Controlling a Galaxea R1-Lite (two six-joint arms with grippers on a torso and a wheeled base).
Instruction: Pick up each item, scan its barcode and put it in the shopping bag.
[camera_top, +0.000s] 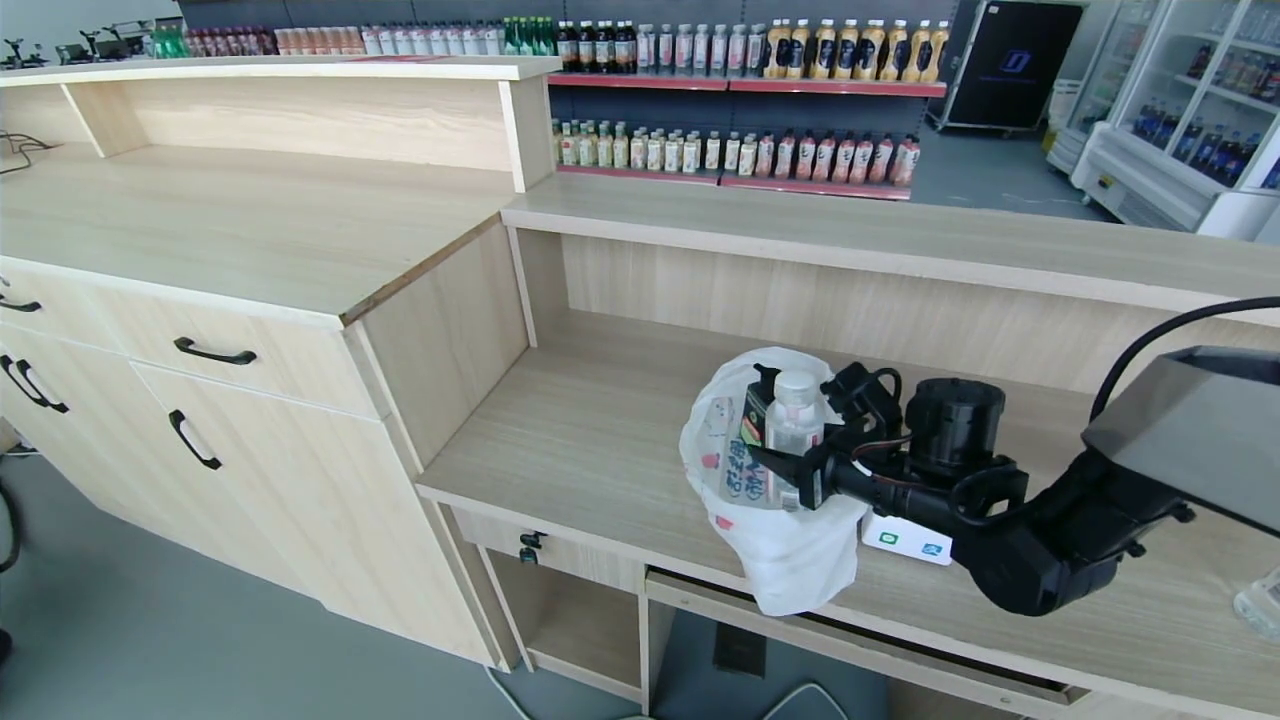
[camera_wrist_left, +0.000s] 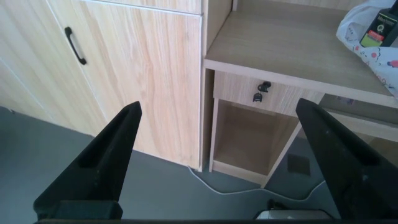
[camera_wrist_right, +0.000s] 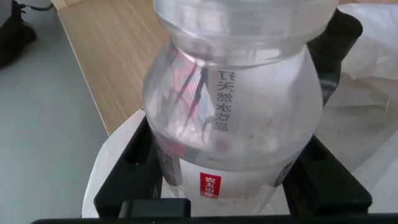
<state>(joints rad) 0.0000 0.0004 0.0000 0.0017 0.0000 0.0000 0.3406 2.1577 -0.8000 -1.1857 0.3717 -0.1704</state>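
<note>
Right gripper (camera_top: 800, 468) clamped on water bottle (camera_top: 795, 420), bottle upright at mouth of bag (camera_top: 790, 565), just beside dark bottle (camera_top: 757, 412) in bag. Left gripper (camera_wrist_left: 219, 106) spread wide, holding nothing, well apart from bag.

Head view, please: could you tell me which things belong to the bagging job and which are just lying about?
Job: water bottle, held in the jaws of the right gripper; shopping bag; dark bottle already inside it.
Lying about: shelved drinks; cabinet doors; fridge.
</note>
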